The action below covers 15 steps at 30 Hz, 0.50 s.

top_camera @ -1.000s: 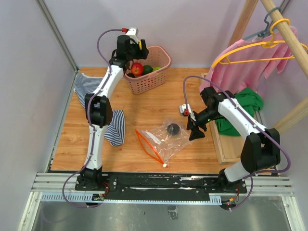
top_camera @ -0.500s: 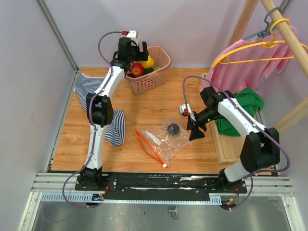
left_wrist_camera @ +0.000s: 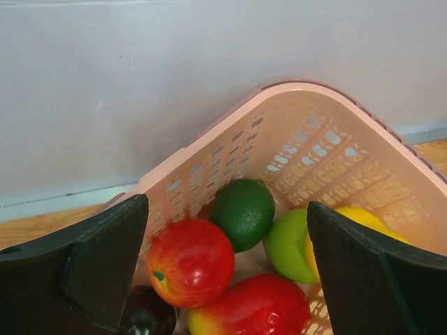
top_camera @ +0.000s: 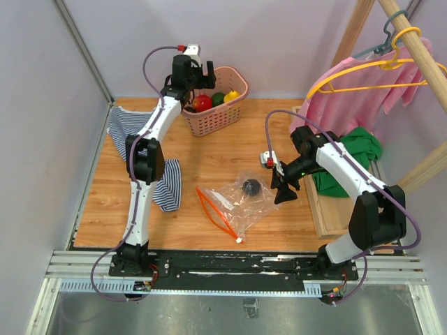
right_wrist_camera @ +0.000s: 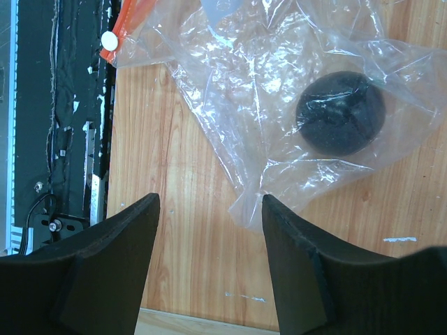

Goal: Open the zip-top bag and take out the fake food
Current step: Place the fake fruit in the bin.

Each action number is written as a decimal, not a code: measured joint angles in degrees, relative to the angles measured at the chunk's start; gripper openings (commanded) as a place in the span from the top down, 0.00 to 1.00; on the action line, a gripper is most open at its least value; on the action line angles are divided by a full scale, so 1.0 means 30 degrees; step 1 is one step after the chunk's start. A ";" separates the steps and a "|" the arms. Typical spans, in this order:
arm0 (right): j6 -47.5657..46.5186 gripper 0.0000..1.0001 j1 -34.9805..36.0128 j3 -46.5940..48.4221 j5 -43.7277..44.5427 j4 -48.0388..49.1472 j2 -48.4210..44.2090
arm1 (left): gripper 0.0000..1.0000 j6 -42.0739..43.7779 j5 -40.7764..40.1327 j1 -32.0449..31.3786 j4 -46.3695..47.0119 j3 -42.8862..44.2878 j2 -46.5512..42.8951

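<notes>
- Wooden desk [top_camera: 209, 157]: clear crinkly zip-top bag [top_camera: 237, 206] holding a dark round fruit [top_camera: 251, 187].
- Right jaws beside the bag: released, empty.
- Left jaws far behind the bag: released over pink slotted basket [top_camera: 216, 118].

No readable text, zip-top bag label [right_wrist_camera: 108, 40] seemingly blank

L arm [top_camera: 150, 132] stretched to table's far edge, left gripper [top_camera: 198, 72] wide open; R arm [top_camera: 342, 171] bent, right gripper [top_camera: 283, 196] pointing down, jaws apart.
</notes>
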 measured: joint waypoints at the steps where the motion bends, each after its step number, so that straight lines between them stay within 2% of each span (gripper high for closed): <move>1: 0.0000 0.38 0.0000 0.0000 0.0000 0.0000 0.0000 | 0.01 0.0000 0.0007 0.0000 0.0160 -0.0182 -0.0044; 15: -0.0007 0.38 0.0000 0.0000 0.0000 0.0007 0.0000 | 0.01 -0.0007 0.0459 -0.0022 0.1166 -0.3002 -0.1698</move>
